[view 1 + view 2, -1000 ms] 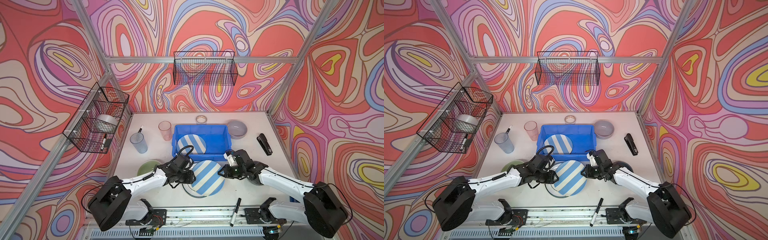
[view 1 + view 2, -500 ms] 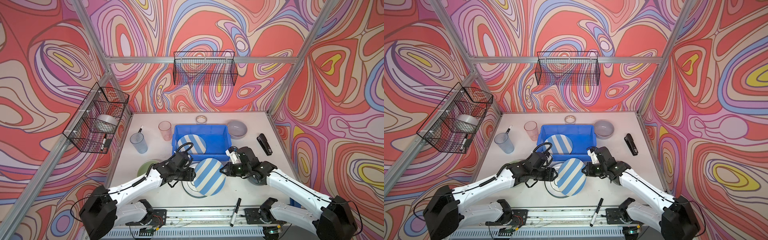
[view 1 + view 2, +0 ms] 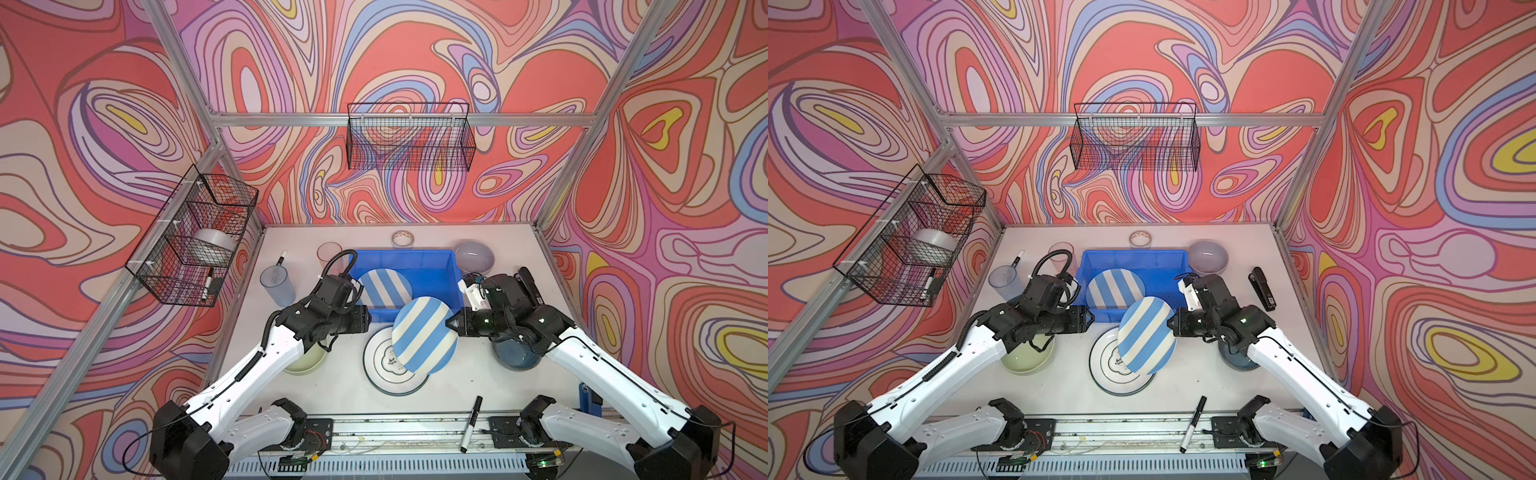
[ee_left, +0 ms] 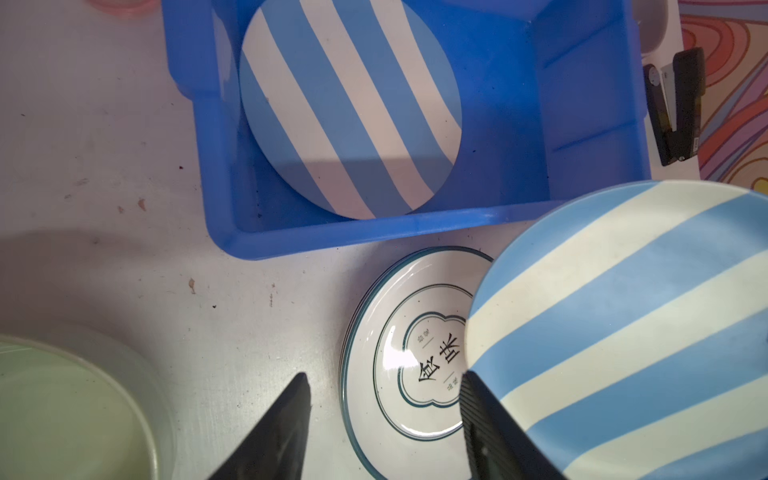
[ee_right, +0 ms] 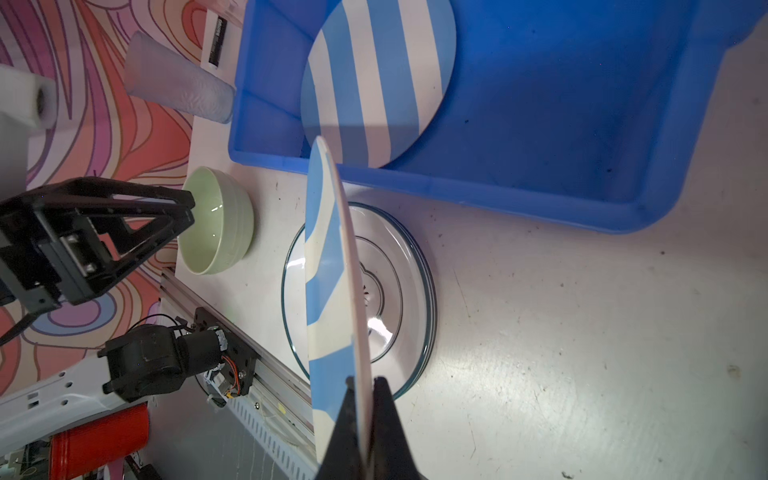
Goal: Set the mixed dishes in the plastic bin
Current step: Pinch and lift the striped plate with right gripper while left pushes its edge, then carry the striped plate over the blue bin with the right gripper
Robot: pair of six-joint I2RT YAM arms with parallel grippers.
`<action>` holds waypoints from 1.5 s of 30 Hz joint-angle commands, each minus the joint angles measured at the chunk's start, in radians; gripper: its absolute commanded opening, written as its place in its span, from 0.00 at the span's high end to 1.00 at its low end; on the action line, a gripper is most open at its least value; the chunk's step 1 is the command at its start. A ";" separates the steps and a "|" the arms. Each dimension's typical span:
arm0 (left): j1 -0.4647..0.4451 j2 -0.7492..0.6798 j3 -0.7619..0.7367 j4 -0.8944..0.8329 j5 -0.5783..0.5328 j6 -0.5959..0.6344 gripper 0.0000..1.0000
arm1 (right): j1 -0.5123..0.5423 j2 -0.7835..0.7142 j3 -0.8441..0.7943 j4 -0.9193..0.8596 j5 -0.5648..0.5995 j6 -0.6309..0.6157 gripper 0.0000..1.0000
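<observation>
Scuffed white worktop (image 3: pixel 340 395): your right tool (image 3: pixel 451 326) pinches the rim of a round, matte striped plate (image 3: pixel 424 336), tilted mid-frame just below the blue plastic bin (image 3: pixel 432 286); left tool (image 3: pixel 368 320) gapes empty.

A tilted striped plate (image 3: pixel 1147 334) is gripped at its right edge by the right pincer (image 3: pixel 1170 324) in the centre of the frame. It is held above a white plate (image 3: pixel 1121 376) that lies on the tabletop (image 3: pixel 1183 374). The left pincer (image 3: pixel 1089 319) is pointed at it from the left, apart from its rim. Just above, a second striped plate (image 3: pixel 1115 291) is seen lying in the blue bin (image 3: pixel 1163 259). A green bowl (image 3: pixel 1027 353) is partly covered by the left arm, and a dark blue bowl (image 3: pixel 1234 360) by the right arm.
</observation>
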 commanded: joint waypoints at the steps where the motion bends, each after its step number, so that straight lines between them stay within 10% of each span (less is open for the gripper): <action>1: 0.039 0.018 0.055 -0.055 0.003 0.055 0.41 | 0.001 0.002 0.077 -0.040 0.042 -0.029 1.00; 45: 0.221 0.479 0.229 0.025 0.043 0.166 0.62 | -0.091 0.759 0.461 0.453 -0.048 -0.019 1.00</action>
